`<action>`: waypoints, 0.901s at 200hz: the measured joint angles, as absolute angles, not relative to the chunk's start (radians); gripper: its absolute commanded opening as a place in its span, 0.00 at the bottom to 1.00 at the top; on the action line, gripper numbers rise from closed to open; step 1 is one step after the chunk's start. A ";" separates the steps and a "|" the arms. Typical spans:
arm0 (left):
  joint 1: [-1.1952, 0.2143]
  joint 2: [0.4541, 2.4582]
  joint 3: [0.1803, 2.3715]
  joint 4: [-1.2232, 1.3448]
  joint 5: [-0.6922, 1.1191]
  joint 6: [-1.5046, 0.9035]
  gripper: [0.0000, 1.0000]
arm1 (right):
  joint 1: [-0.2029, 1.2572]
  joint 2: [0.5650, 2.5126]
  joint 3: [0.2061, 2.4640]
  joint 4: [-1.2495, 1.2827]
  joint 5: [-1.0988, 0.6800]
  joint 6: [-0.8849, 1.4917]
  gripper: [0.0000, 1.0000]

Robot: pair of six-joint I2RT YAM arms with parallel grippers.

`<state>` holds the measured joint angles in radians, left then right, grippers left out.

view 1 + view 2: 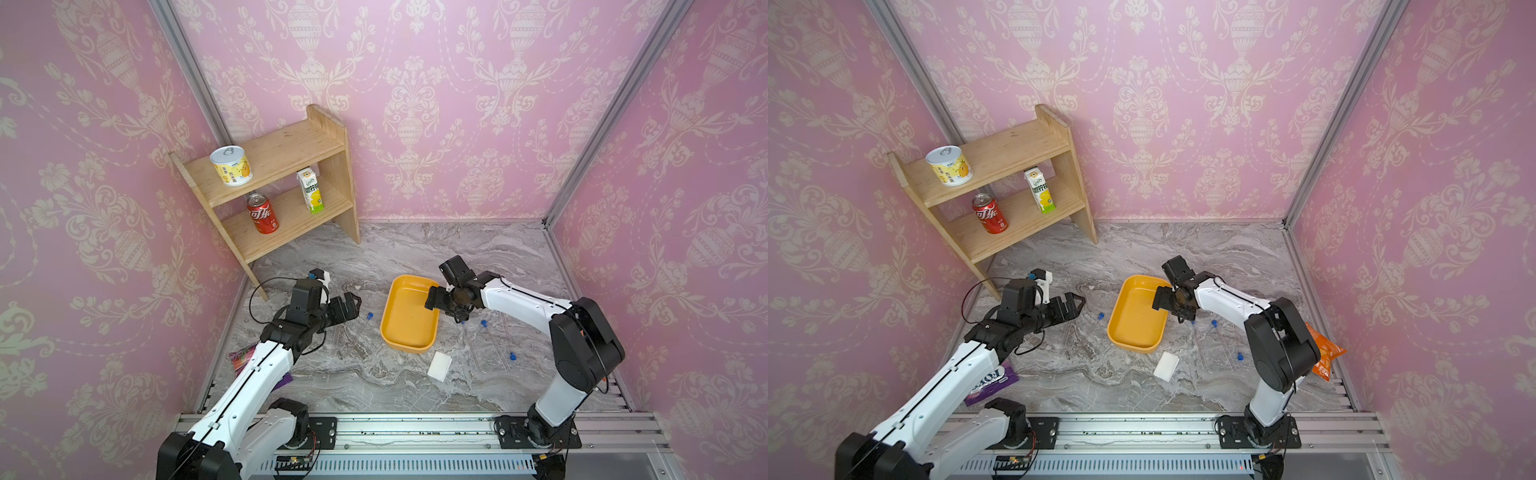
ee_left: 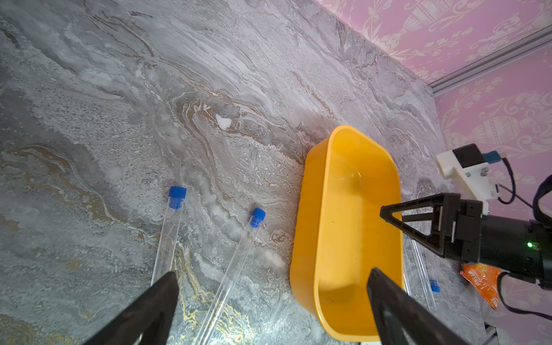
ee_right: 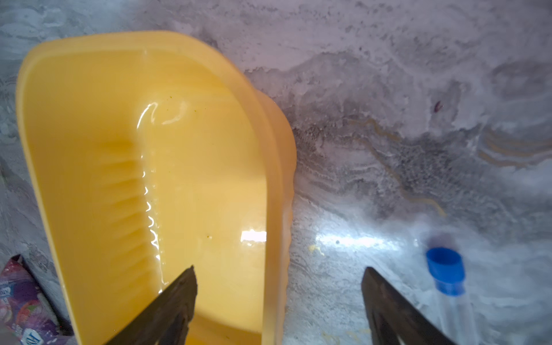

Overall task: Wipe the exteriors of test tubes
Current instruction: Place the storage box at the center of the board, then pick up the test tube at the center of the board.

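Three containers stand on the wooden shelf (image 1: 291, 153) at ten o'clock of your table (image 1: 374, 386): a yellow tin (image 1: 231, 167) on top, a red can (image 1: 262, 215) and a white carton (image 1: 311, 190) on the board below. At eight o'clock a purple snack pack (image 1: 992, 380) lies partly under the left arm. Your left pincer (image 2: 273, 272) hangs at nine o'clock of the yellow tub (image 1: 409, 347), fingers spread wide with nothing held between them. Under it two test tubes (image 2: 257, 217) lie flat on the marble, near each other but apart, with their blue caps toward twelve o'clock. In the left wrist view one runs toward a finger and the other lies between the two fingers. The tub sits near the table's middle. A wavy glint runs along its floor, and you cannot tell from these views whether a tube lies in there. Your right pincer (image 3: 279, 268) is over the tub's three o'clock rim, spread wide and gripping nothing, one finger above the inside and the other above the marble. A white pad (image 1: 439, 365) lies flat at the tub's five o'clock corner, apart from both pincers. At three to four o'clock of the tub more test tubes (image 1: 483, 322) lie on the marble, one capped end toward twelve o'clock and another toward six. An orange snack pack (image 1: 1325, 353) lies at the table's four o'clock edge.
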<state>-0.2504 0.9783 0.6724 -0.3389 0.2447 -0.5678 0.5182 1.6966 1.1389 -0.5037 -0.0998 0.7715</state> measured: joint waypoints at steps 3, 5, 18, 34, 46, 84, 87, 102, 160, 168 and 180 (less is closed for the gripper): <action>-0.251 0.979 0.672 -0.339 0.244 -0.568 0.99 | 0.518 1.688 1.139 -0.510 -0.095 0.774 1.00; -0.252 0.979 0.672 -0.339 0.244 -0.568 0.99 | 0.518 1.682 1.139 -0.516 -0.092 0.768 1.00; -0.254 0.982 0.672 -0.339 0.238 -0.568 0.99 | 0.518 1.636 1.140 -0.544 -0.073 0.754 1.00; -0.260 0.986 0.672 -0.339 0.230 -0.568 0.99 | 0.518 1.570 1.140 -0.584 -0.050 0.729 1.00; -0.260 0.991 0.672 -0.339 0.225 -0.567 0.99 | 0.517 1.519 1.139 -0.611 -0.028 0.710 1.00; -0.260 1.057 0.684 -0.359 0.199 -0.563 0.99 | 0.467 1.393 1.095 -0.669 0.002 0.625 0.98; -0.260 1.063 0.686 -0.362 0.199 -0.563 0.99 | 0.461 1.389 1.090 -0.673 0.003 0.619 0.97; -0.260 1.103 0.699 -0.375 0.196 -0.562 0.99 | 0.424 1.380 1.061 -0.698 0.012 0.572 0.86; -0.305 1.184 0.773 -0.403 0.158 -0.536 0.99 | 0.374 1.411 1.047 -0.746 0.017 0.419 0.57; -0.308 1.190 0.780 -0.410 0.149 -0.532 0.99 | 0.373 1.432 1.060 -0.746 0.016 0.406 0.52; -0.313 1.200 0.791 -0.419 0.140 -0.529 0.99 | 0.373 1.477 1.085 -0.746 0.015 0.386 0.49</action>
